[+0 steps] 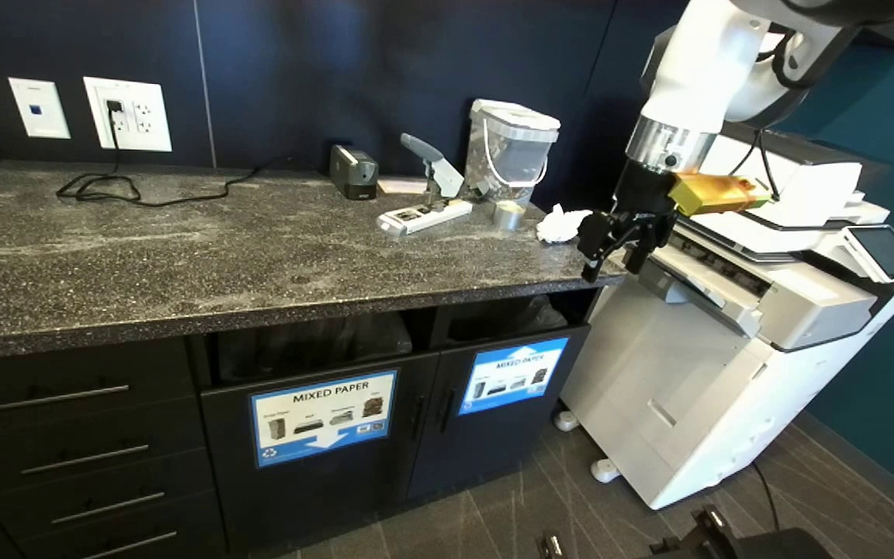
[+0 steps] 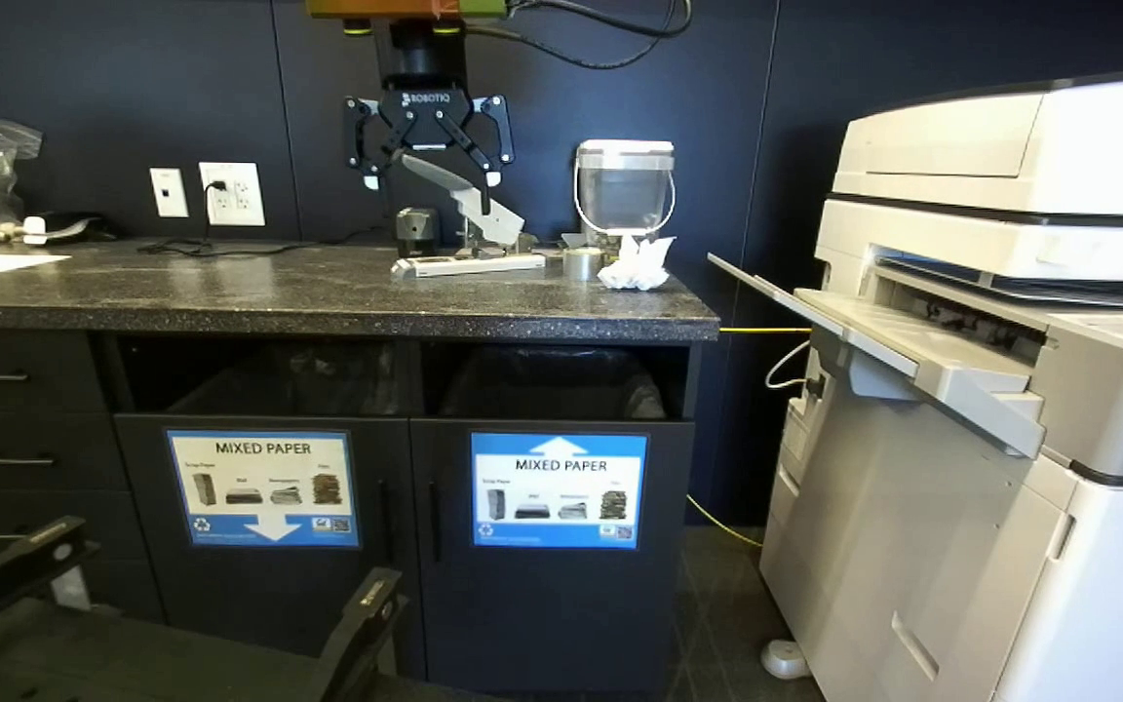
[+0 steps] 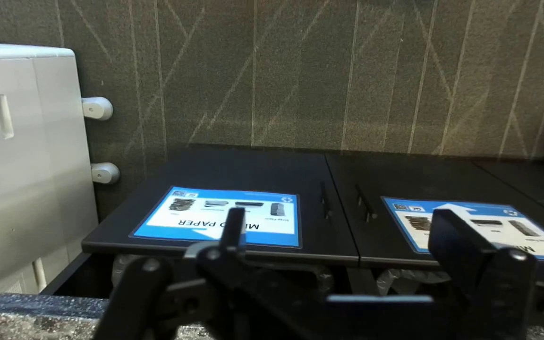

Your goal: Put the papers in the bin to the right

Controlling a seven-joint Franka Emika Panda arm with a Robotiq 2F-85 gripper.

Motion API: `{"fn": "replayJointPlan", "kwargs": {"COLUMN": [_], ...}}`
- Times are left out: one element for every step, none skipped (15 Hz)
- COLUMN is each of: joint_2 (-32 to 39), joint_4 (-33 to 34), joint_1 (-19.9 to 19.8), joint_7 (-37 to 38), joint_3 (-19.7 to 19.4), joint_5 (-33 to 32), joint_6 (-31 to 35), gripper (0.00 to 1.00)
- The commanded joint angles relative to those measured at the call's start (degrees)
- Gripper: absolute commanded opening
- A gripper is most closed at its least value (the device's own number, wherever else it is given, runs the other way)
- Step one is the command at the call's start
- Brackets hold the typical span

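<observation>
A crumpled white paper wad (image 1: 561, 225) lies on the counter near its right end; it also shows in an exterior view (image 2: 638, 265). No other wad is in sight, and it is out of the wrist view. The bin to the right is a dark cabinet door (image 2: 552, 609) with a slot above it and a blue label with an up arrow; it also shows in an exterior view (image 1: 486, 454) and, upside down, in the wrist view (image 3: 253, 170). My gripper (image 2: 429, 190) is open and empty, pointing down above the counter's front edge. Its spread fingers show in the wrist view (image 3: 343, 224).
The left bin (image 2: 269, 585), with a down-arrow label, adjoins it. A stapler (image 1: 425, 217), a metal roll (image 1: 507, 215) and a clear lidded container (image 1: 511, 151) stand near the wad. A large white printer (image 2: 912, 546) stands right of the counter (image 2: 230, 292).
</observation>
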Motion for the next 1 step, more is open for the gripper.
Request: {"fn": "replayJointPlan", "kwargs": {"joint_2": [-0.2], "joint_4": [-0.3], "joint_1": [0.1], "joint_7": [0.1], "joint_3": [0.0], "joint_5": [0.0], "joint_6": [-0.1], "gripper": [1.0]}}
